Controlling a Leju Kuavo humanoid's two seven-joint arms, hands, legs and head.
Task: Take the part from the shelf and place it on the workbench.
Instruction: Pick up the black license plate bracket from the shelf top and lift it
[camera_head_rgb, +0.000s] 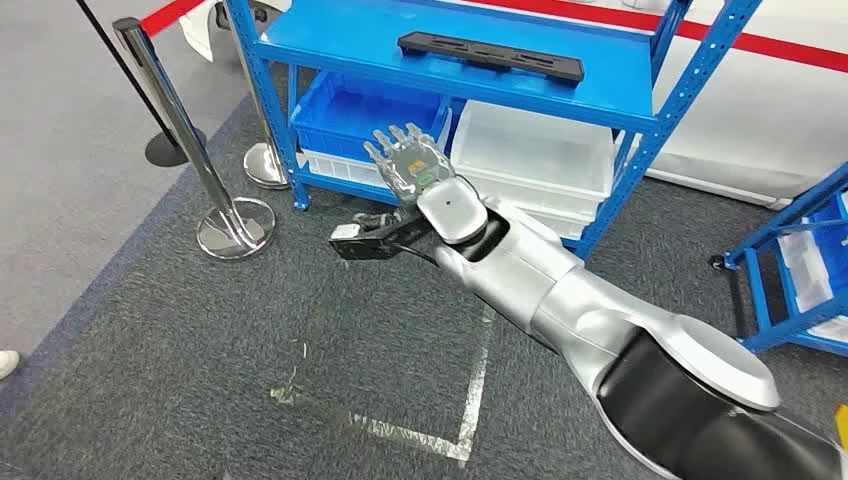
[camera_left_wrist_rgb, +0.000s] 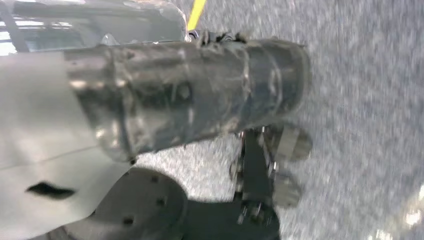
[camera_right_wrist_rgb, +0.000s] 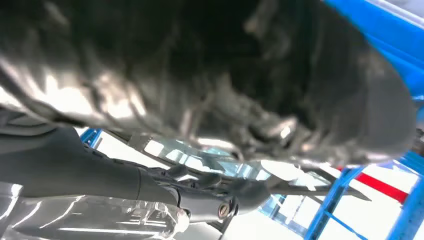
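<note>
From my remote station I see the right robot hand (camera_head_rgb: 408, 158) raised in front of the blue shelf (camera_head_rgb: 460, 60), fingers spread apart and palm empty, at about 7 o'clock from the part (camera_head_rgb: 490, 56). The part, a long flat black piece, lies across the shelf's top board toward 12 o'clock in my head view, well apart from the hand and untouched. Below that board sit a blue bin (camera_head_rgb: 345, 112) at 9 o'clock of the hand and a white bin (camera_head_rgb: 540, 150) at 3 o'clock of it. The silver right arm (camera_head_rgb: 560, 290) runs in from 5 o'clock over the grey carpet (camera_head_rgb: 200, 350), where worn white tape marks (camera_head_rgb: 470, 400) form a corner. Two chrome barrier posts (camera_head_rgb: 215, 190) and a black one stand at 9 o'clock of the shelf, a red belt stretching from them. A second blue rack (camera_head_rgb: 800, 260) stands at 3 o'clock. In the left wrist view the picture is blurred and I cannot tell how the left robot hand lies. In the right wrist view the right hand's dark blurred bulk sits against the blue shelf frame (camera_right_wrist_rgb: 395, 30).
</note>
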